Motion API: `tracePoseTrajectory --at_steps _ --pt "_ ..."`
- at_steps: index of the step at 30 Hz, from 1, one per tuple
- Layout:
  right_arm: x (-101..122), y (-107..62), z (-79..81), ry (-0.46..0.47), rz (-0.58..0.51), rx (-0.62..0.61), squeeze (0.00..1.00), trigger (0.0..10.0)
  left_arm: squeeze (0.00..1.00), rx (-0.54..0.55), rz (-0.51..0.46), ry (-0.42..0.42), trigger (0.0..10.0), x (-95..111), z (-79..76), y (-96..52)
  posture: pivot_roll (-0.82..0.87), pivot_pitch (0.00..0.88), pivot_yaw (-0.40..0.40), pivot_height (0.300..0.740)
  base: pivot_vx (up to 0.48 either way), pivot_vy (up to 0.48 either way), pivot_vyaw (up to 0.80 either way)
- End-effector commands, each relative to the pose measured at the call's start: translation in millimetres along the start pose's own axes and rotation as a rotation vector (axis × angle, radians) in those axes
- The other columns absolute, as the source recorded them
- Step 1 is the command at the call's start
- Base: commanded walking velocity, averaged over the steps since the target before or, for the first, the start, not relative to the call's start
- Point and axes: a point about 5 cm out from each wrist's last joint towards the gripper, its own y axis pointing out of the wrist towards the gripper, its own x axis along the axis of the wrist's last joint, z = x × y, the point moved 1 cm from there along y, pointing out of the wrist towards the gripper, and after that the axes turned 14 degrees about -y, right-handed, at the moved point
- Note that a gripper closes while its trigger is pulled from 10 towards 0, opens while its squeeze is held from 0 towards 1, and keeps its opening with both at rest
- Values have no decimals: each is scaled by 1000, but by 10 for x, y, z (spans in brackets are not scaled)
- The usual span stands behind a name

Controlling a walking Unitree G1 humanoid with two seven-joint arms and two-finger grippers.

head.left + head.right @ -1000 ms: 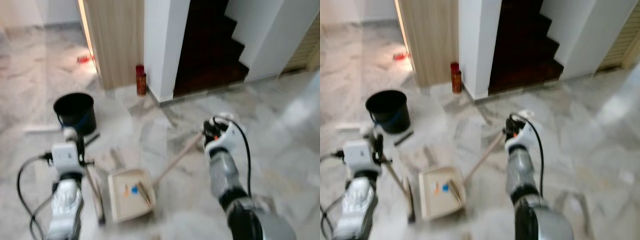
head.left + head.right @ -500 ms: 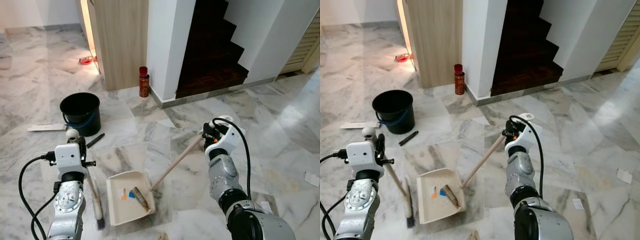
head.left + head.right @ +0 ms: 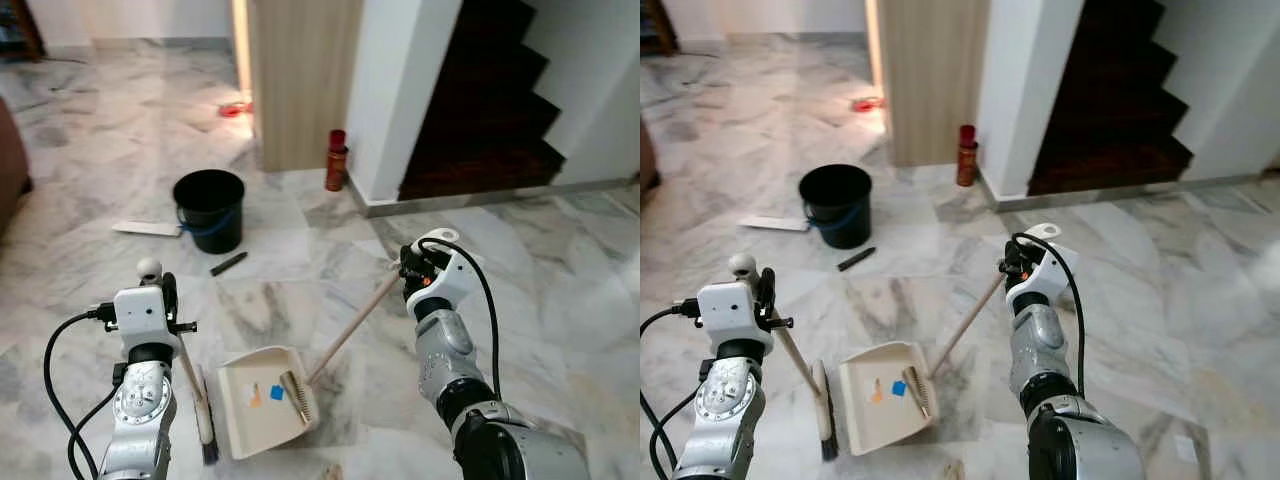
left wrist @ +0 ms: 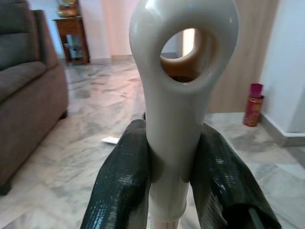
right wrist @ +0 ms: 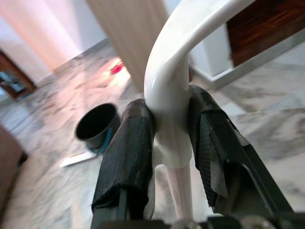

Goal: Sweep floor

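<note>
Over on the robot's left, the left gripper (image 4: 167, 176) is clenched around the white top of the broom handle (image 4: 183, 71), and the broom (image 3: 204, 418) slants down from there so its dark brush head rests on the marble floor (image 3: 300, 280) just beside the dustpan (image 3: 262, 400). The pan sits flat between the 2 arms with 2 small scraps in it, 1 orange and 1 blue, plus a brownish strip. Its long pale handle (image 3: 350, 328) rises to the right gripper (image 5: 171, 143), which is clamped on the white loop at the top.

The black bucket (image 3: 209, 207) stands well apart, further out near the wooden panel, with a dark marker (image 3: 228, 263) lying near it.

From here I'd worry about the pan tipping: if the right arm lifts or twists unevenly, those scraps could slide back out over the lip. The broom could also knock the pan sideways if it drags in too hard.
</note>
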Motion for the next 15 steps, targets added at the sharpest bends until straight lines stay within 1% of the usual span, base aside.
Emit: tracePoseTrajectory --at_steps 1,6,9,12,13,15 --pt "100 34 0 18 -44 -1 0 10000 0 -15 -44 -5 10000 98 -44 42 89 0 -64 740 255 0 0" --pt "82 27 23 8 -40 13 0 10000 0 -11 -48 1 10000 106 -30 39 94 0 -64 740 293 0 0" --pt "88 27 48 -22 -45 36 0 10000 0 -8 -45 4 10000 104 -25 38 93 0 -64 740 374 0 696" --pt "84 26 55 -7 -46 39 0 10000 0 -7 -43 5 10000 101 -24 38 93 0 -64 740 374 0 763" --pt "78 27 52 17 -42 35 0 10000 0 -5 -42 6 10000 99 -22 37 93 0 -64 740 375 0 0" --pt "83 28 51 16 -45 36 0 10000 0 -3 -42 7 10000 100 -21 38 92 0 -64 740 375 0 0"
